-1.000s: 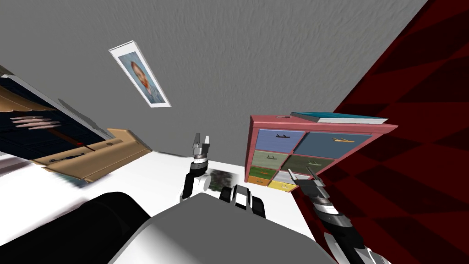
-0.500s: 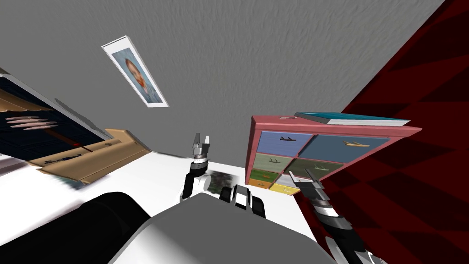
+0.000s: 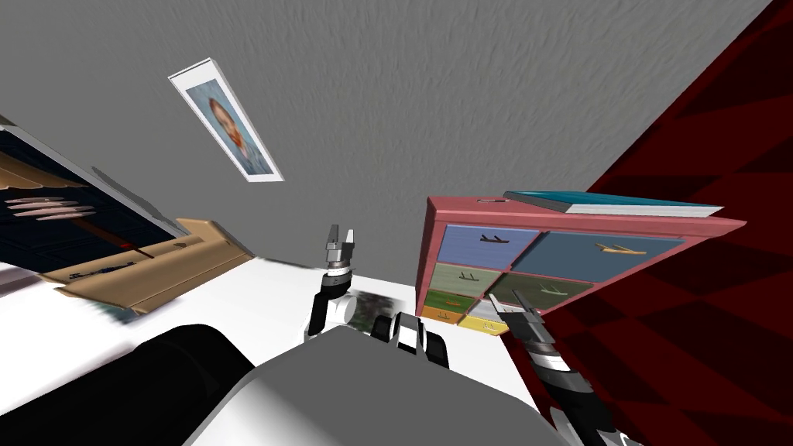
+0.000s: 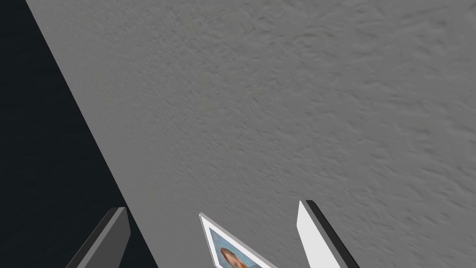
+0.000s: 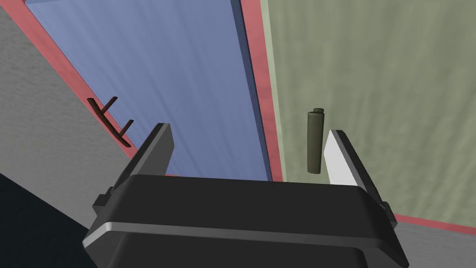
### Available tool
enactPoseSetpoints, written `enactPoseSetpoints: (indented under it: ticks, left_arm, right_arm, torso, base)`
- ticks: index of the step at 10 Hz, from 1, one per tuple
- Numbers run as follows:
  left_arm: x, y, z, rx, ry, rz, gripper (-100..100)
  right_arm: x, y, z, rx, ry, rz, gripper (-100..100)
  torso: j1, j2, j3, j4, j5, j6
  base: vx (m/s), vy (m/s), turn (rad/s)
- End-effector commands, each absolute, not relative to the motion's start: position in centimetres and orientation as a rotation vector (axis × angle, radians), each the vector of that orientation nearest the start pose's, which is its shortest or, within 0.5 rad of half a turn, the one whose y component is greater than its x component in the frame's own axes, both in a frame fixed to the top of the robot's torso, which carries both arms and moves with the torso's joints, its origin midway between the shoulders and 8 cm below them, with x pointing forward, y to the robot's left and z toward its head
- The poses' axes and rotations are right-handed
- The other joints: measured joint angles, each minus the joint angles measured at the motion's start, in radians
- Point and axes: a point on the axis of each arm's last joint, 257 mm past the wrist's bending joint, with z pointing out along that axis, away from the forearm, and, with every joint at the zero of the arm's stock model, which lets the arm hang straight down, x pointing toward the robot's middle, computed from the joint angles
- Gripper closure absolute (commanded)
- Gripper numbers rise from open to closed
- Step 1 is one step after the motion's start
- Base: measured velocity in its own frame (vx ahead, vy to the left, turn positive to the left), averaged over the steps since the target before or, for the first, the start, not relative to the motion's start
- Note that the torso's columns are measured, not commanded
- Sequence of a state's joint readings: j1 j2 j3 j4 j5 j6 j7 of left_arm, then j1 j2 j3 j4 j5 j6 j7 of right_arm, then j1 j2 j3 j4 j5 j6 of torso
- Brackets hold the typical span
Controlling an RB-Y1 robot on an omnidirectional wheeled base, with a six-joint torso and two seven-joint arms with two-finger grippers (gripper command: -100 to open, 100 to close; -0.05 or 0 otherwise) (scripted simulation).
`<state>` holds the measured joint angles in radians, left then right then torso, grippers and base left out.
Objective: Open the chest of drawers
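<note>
Spread right gripper (image 5: 248,130) — beside olive handle (image 5: 314,142)

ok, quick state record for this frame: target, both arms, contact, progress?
target: chest of drawers, red frame, coloured fronts, book on top
right pincer: open, at the pale green drawer
contact: dark handle sits between the jaws, off-centre, not gripped
left pincer: open, raised toward the grey wall, holding nothing
progress: every drawer front looks shut
next (guess): centre on the handle, close, pull
</note>
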<state>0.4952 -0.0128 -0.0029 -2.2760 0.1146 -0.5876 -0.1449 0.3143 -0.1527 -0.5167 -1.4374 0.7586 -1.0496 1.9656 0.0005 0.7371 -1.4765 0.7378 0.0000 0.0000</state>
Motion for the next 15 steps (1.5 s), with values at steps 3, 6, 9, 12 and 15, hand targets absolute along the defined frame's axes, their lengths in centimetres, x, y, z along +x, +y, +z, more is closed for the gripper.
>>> enactPoseSetpoints:
  ticks: [3,6,9,12,15]
  left_arm:
    - [32.7,29.2,4.0,-0.622,0.501,-1.255,0]
    - [32.7,29.2,4.0,-0.622,0.501,-1.255,0]
    - [32.7,29.2,4.0,-0.622,0.501,-1.255,0]
    - [32.7,29.2,4.0,-0.622,0.501,-1.255,0]
    - [32.7,29.2,4.0,-0.622,0.501,-1.255,0]
  right_arm:
    - [35.6,-37.2,-24.8,-1.082,0.928,-1.094,-100]
    - [35.1,-36.2,-26.9,-1.099,0.943,-1.137,-100]
    - [35.0,-35.6,-27.7,-1.088,0.956,-1.141,-100]
    - [35.6,-36.4,-26.7,-1.089,0.954,-1.146,-100]
    - [35.4,-36.9,-26.3,-1.120,0.925,-1.162,-100]
  torso:
    - [-0.001,0.002,0.001,0.000,0.000,0.000]
    - [0.000,-0.001,0.000,0.000,0.000,0.000]
    - [0.000,0.002,0.001,0.001,0.000,0.000]
    - [0.002,-0.001,-0.001,0.000,0.001,0.000]
    - [-0.006,-0.001,0.001,-0.003,-0.005,-0.002]
  base:
    - [0.052,0.013,0.004]
    - [0.075,0.023,0.005]
    - [0.038,0.020,0.002]
    - [0.051,0.045,0.012]
    - [-0.027,-0.013,-0.019]
